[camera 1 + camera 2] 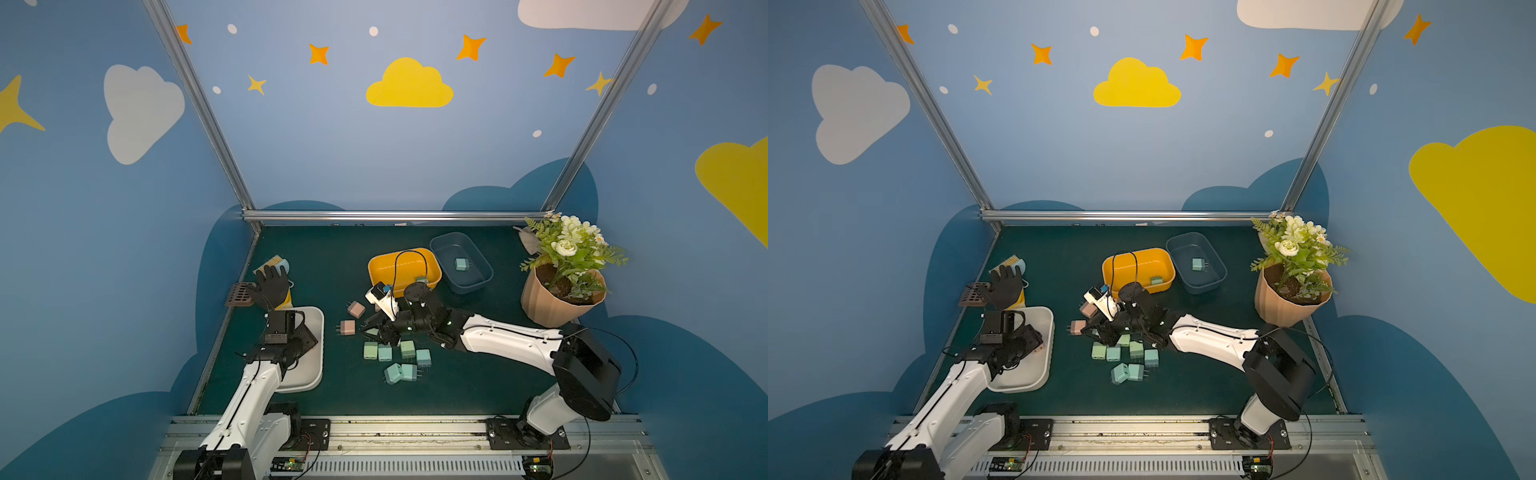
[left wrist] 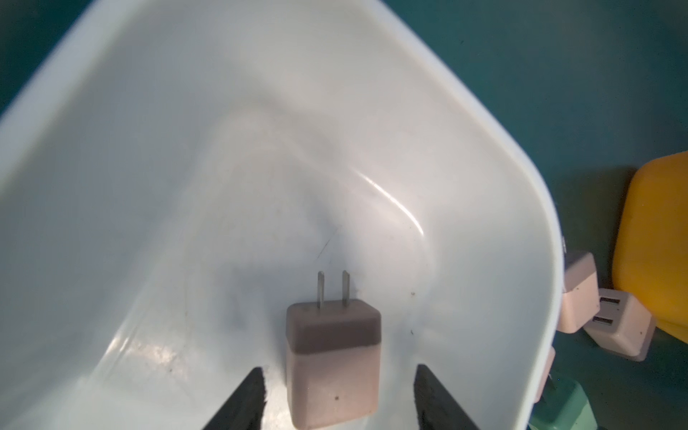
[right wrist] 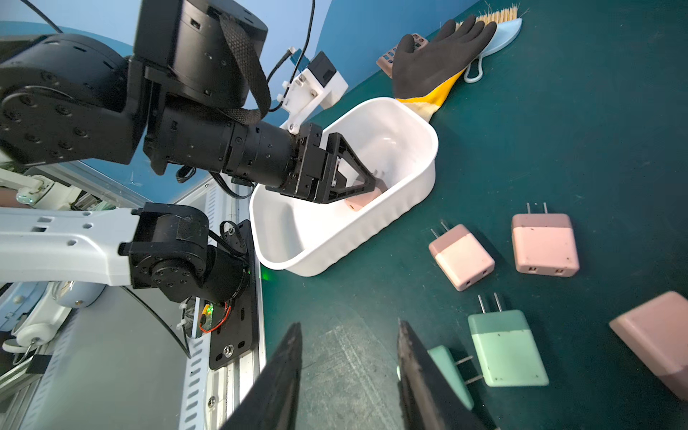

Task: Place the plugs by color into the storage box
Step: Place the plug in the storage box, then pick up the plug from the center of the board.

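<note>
— Left?
— My left fingers (image 2: 242,405) stand wide, clear of the pink plug (image 2: 333,357) inside the white tub (image 2: 149,149).
— Right?
— My right fingers (image 3: 275,387) narrow, empty, beside loose plugs (image 1: 407,349). Light, hard, slick, I'd guess; pinch flat sides.

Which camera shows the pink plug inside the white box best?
The left wrist view: the pink plug sits close up, prongs and all, inside the white box. The right wrist view shows only a corner behind the left gripper. In both top views the left arm covers nearly all of it.
</note>
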Available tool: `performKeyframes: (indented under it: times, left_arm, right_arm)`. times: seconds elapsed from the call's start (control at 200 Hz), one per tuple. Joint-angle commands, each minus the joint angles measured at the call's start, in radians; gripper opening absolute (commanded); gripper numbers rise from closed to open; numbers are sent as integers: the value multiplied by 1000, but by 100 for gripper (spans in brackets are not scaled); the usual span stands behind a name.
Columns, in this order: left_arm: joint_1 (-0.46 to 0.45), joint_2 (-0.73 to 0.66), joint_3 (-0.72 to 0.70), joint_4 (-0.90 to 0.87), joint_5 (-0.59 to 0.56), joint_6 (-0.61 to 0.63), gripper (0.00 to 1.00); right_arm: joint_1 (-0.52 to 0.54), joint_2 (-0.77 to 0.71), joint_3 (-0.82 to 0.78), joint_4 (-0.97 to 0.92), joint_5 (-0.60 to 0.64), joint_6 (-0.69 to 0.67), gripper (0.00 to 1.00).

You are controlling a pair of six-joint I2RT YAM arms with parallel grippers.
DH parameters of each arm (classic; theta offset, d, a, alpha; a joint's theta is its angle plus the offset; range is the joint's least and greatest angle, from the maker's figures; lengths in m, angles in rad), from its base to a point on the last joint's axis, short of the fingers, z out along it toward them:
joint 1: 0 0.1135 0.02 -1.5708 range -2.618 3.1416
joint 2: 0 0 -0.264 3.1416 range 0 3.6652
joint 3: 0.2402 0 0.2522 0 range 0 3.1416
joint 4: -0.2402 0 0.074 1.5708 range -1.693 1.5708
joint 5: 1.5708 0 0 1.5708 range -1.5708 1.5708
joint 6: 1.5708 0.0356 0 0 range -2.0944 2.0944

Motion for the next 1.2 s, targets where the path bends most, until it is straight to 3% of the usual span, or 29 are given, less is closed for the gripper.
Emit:
performKeyframes:
  times: [0.0, 0.561, 0.781, 0.971, 1.196]
  left_arm:
    - [2, -14, -11, 17, 15, 8, 71]
    - [-15, -25, 2, 92, 106, 93, 73]
    - [-40, -47, 87, 57, 71, 147, 72]
    - [-128, -73, 139, 149, 54, 316, 72]
    - [-259, 6, 178, 241, 169, 609, 71]
  right_arm:
    - [-3, 45, 34, 28, -37, 30, 42]
    - [-8, 107, 130, -56, -8, 6, 41]
    - [-39, 105, 156, -82, 17, 46, 40]
    - [-85, 56, 128, -112, 75, 92, 39]
    - [-88, -35, 71, -284, 90, -3, 39]
